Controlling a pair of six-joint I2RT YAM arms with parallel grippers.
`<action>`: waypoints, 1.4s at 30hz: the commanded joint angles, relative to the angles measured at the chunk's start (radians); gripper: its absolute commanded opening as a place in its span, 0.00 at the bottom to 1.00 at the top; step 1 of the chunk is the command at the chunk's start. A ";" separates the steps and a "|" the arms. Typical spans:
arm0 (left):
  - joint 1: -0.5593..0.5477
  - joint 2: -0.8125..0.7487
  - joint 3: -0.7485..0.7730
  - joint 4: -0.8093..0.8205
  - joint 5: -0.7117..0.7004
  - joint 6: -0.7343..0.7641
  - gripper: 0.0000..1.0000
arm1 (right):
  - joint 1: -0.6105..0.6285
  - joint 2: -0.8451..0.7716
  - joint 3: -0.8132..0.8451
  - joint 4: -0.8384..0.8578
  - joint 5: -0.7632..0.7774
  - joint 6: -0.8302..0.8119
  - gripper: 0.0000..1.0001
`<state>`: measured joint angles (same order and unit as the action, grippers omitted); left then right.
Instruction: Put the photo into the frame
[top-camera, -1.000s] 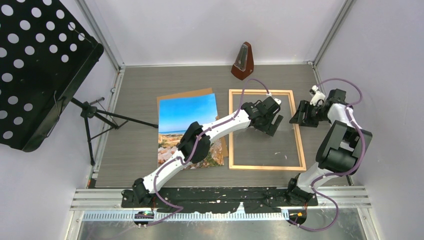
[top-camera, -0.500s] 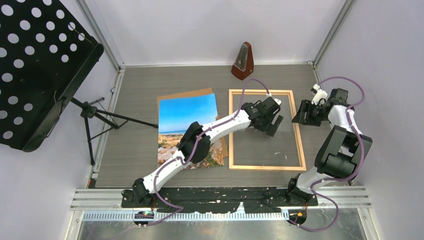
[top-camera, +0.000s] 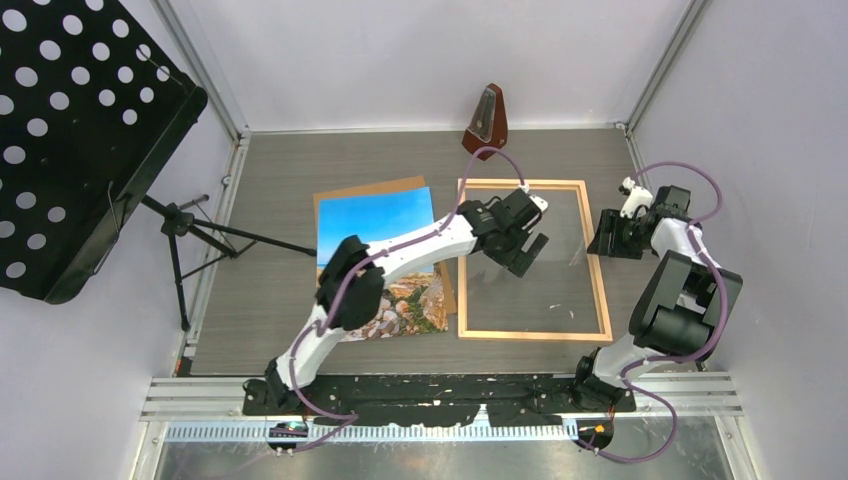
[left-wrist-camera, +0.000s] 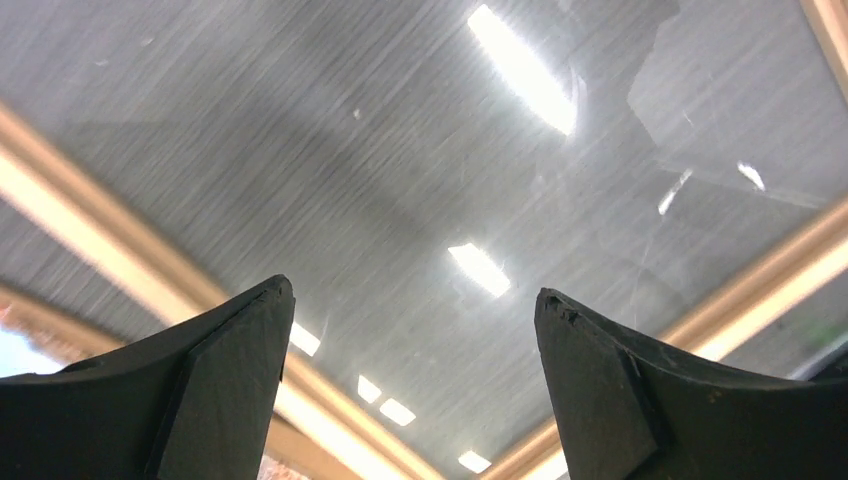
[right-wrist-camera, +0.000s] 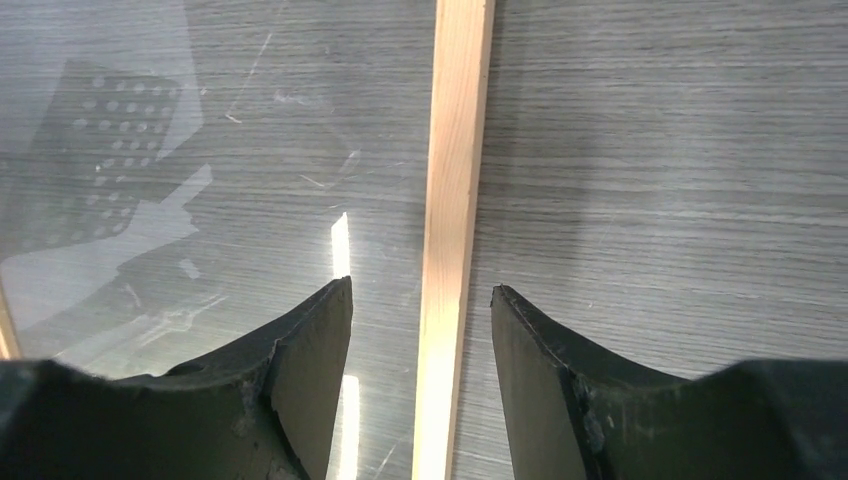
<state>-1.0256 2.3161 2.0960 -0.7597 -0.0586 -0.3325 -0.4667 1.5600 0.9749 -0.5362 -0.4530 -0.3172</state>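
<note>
- The thin, light natural-wood rectangular frame (top-camera: 535, 335) is lying flat on the grey wood-grain table (top-camera: 270, 200), and a clear transparent sheet (top-camera: 545, 300) is sitting inside its moulding.
- The large rectangular photo of blue sky, sea and rocky shore (top-camera: 375, 225) is lying face up just left of the frame. It is resting on a plain brown backing board (top-camera: 365, 189), so it is not yet inside.
- The left gripper (top-camera: 530, 255) is hovering over the sheet in the frame's upper-left part. Its fingers are spread wide and are gripping nothing.
- The right gripper (top-camera: 607, 235) is sitting at the frame's right rail (right-wrist-camera: 460, 120), which is showing between its parted fingers with a gap on each side. Whether they are touching it, I cannot tell.
- Likely risk: the print is lying flat and thin, so fingers reaching for it may be sliding over it, creasing a corner, or picking up the board with it.
- The left arm is crossing above the print, so a low sweep away from the frame could be dragging it out of place.
- A nudge from either gripper may be shifting the frame or the sheet inside it, leaving the print misaligned.
</note>
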 joint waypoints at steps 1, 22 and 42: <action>0.001 -0.259 -0.192 0.112 -0.058 0.098 0.89 | -0.002 0.015 -0.003 0.060 0.040 -0.029 0.59; 0.211 -0.777 -0.875 0.211 -0.119 0.323 0.89 | 0.034 0.124 0.022 0.095 0.100 0.035 0.28; 0.553 -0.834 -0.981 0.065 -0.039 0.324 0.89 | 0.043 0.197 0.096 0.157 0.070 0.213 0.17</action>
<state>-0.5320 1.4773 1.1137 -0.6525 -0.1535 -0.0170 -0.4332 1.7401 1.0321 -0.4213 -0.3710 -0.1593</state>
